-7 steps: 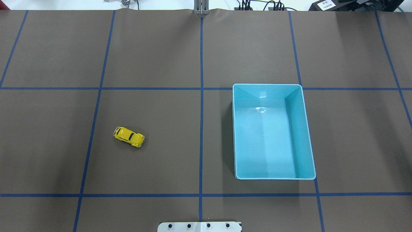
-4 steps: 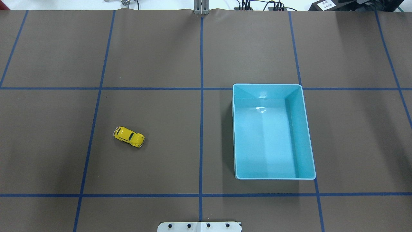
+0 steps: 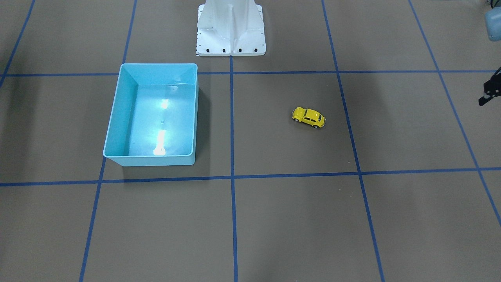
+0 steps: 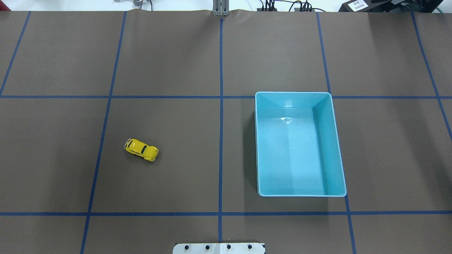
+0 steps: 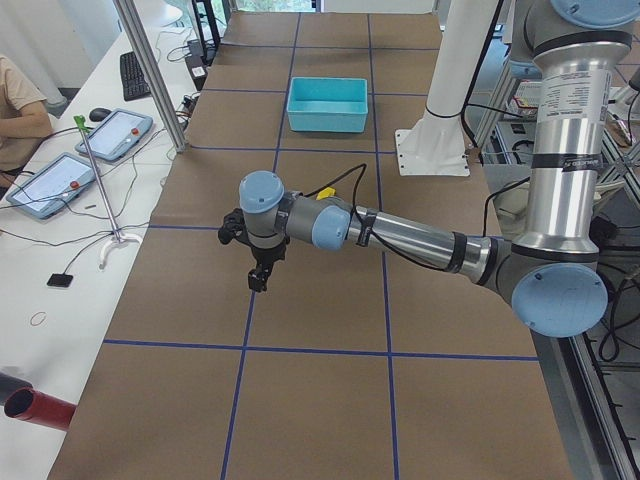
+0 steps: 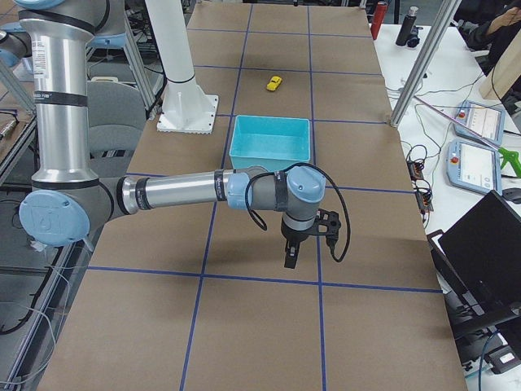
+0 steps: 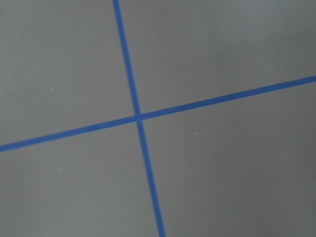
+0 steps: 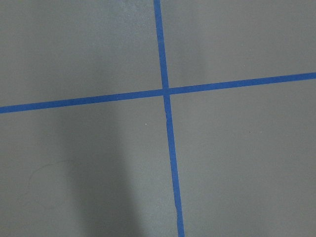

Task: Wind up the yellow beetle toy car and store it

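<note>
Left arm's stretched out low over the desk (image 4: 169, 53), left tool (image 5: 258, 280) pointing down, can't tell if it's apart or together; yellow car (image 4: 141, 150) sits on its wheels, well apart from both tools, left of the blue bin (image 4: 332, 148); right tool (image 6: 291, 257) hangs down too, same story; side views catch the arms, overhead only car and bin

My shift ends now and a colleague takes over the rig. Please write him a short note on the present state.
Left tool: above the table at its left end; open or shut cannot be told.
Right tool: the same, at the right end.
Yellow beetle toy car: on its wheels on the table, robot's left half, untouched.
Light blue bin: robot's right half, without the car.
Done: nothing. Left: grasp the car, wind it up, put it into the bin.
</note>
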Tool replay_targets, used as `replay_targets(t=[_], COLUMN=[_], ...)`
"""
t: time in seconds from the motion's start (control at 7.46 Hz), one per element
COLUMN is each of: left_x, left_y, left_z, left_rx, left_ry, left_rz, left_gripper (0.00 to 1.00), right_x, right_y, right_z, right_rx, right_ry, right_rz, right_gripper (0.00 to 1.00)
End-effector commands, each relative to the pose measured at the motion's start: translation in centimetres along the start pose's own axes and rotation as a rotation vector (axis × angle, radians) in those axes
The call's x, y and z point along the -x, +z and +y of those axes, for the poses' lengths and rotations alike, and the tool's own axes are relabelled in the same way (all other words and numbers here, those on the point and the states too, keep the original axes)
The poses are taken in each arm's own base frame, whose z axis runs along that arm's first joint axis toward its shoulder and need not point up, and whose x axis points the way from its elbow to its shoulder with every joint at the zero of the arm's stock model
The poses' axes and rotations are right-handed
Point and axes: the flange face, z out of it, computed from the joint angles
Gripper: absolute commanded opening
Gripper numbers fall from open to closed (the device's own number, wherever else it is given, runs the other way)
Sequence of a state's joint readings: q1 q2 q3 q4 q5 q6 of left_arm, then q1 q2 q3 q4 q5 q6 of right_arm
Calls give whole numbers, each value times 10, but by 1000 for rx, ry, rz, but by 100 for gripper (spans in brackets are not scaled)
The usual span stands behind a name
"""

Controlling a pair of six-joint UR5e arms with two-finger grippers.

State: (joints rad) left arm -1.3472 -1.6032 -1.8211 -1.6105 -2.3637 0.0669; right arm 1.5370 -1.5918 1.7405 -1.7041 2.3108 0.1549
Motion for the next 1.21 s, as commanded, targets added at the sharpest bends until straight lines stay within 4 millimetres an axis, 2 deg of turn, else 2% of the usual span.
replay_targets(t=[0.0,0.13,0.27,0.54,0.8,1.07], left_x=[-88,-132,-175,-253,-306,-350], left_y=[38,63,78,92,104,109], left_z=[-36,-54,-76,-110,-123,-130], left_rx=[47,81,122,180,188,260], left_ry=[190,275,329,465,589,715], left_rz=[-5,-15,-24,-75,-135,-162], left_gripper=[100,100,100,100,100,100], right_x=[-2,-1,-2,-2,-2,-3], right_y=[2,2,2,2,3,4], right_z=[-2,-2,-2,-2,-1,0], right_rx=[3,4,4,4,5,6], right_ry=[3,3,3,3,4,5], right_rz=[1,-2,0,0,0,0], right_gripper=[100,100,100,100,100,100])
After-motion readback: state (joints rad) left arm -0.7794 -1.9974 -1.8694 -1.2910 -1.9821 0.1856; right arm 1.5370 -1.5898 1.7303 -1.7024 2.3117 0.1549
